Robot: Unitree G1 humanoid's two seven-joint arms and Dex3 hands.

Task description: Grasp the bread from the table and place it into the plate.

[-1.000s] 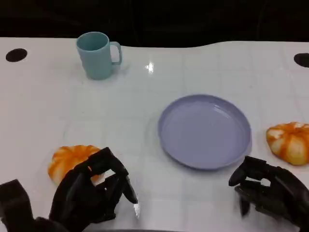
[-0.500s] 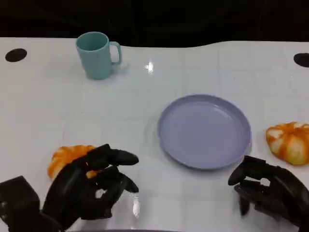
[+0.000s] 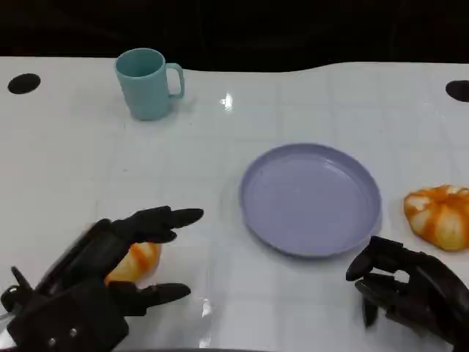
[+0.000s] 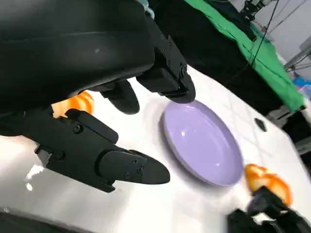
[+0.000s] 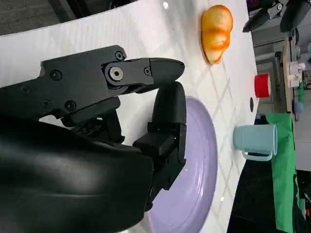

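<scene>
Glossy white table (image 3: 88,169) w/ round lilac plate (image 3: 310,198), lumpy orange bread (image 3: 135,260).

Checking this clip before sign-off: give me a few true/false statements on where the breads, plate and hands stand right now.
1. The plate holds nothing. True.
2. The left hand has its fingers spread over a bread on the table. True.
3. The right hand holds a bread. False: it holds nothing; the second bread lies on the table beyond it.
4. The mug stands on the plate. False: it stands apart, on the table's far side.
</scene>
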